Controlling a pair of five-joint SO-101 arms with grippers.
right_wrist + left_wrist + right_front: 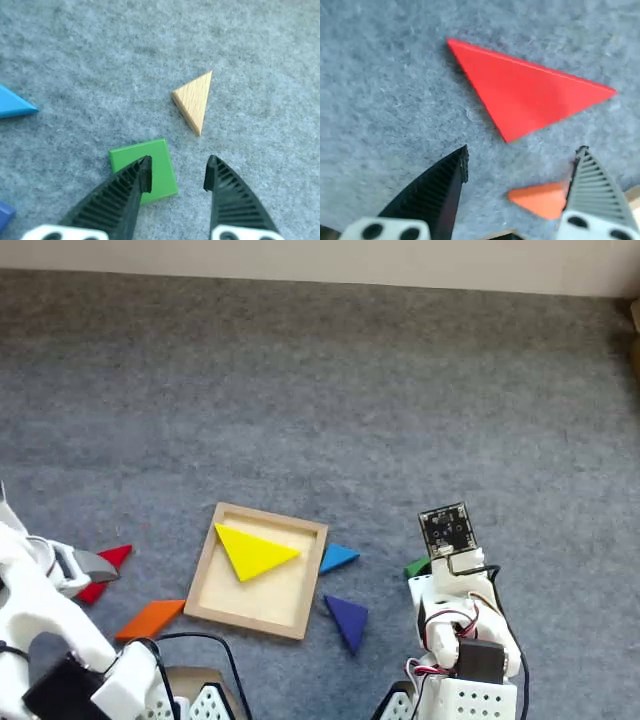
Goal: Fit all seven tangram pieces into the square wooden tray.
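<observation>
Grey felt is spread over the table (320, 380), and a square wooden tray (262, 602) is set on it, turned slightly askew. A large yellow triangle (252, 551) is laid flat inside the tray, in the half farther from the arms.

A light blue triangle (338, 557) is found just beside the tray's right edge, almost touching it. A dark blue triangle (349, 619) is placed near the tray's near right corner. An orange parallelogram (150, 619) is seen at the tray's near left corner, close against it. A large red triangle (117, 556) is located well to the left of the tray. A small green square (160, 170) is positioned well to the right of the tray, and a plain wooden triangle (195, 100) is seen just past it, farther from the tray.

The left end effector (522, 148) is held wide apart above the felt beside the red triangle, with nothing gripped. The right end effector (180, 159) is only partly open and grips nothing; one of its fingers is poised over the green square's corner.
</observation>
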